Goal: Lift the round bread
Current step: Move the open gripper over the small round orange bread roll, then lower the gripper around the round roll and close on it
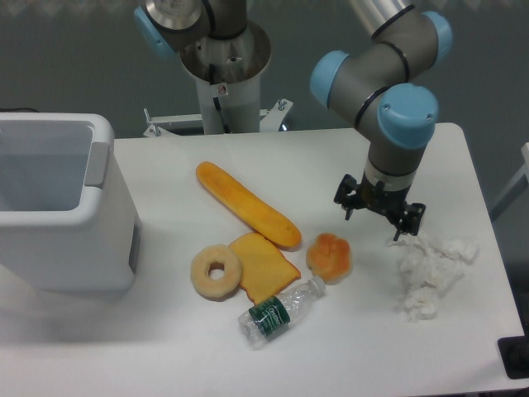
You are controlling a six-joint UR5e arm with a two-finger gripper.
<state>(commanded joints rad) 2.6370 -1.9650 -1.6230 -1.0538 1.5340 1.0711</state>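
Note:
The round bread point(330, 255) is a small orange-brown bun with a lumpy top. It lies on the white table point(331, 347) near the middle, touching the cap end of a plastic bottle. My gripper point(376, 222) hangs above the table to the right of the bun and a little behind it, apart from it. Its black fingers point(408, 222) point down and stand spread, with nothing between them.
A long orange baguette point(246, 203), a flat toast slice point(263, 265) and a pale ring doughnut point(216, 271) lie left of the bun. A clear plastic bottle point(279, 312) lies in front. Crumpled white tissue point(430, 273) sits right of the gripper. A white bin point(58, 198) stands at the left.

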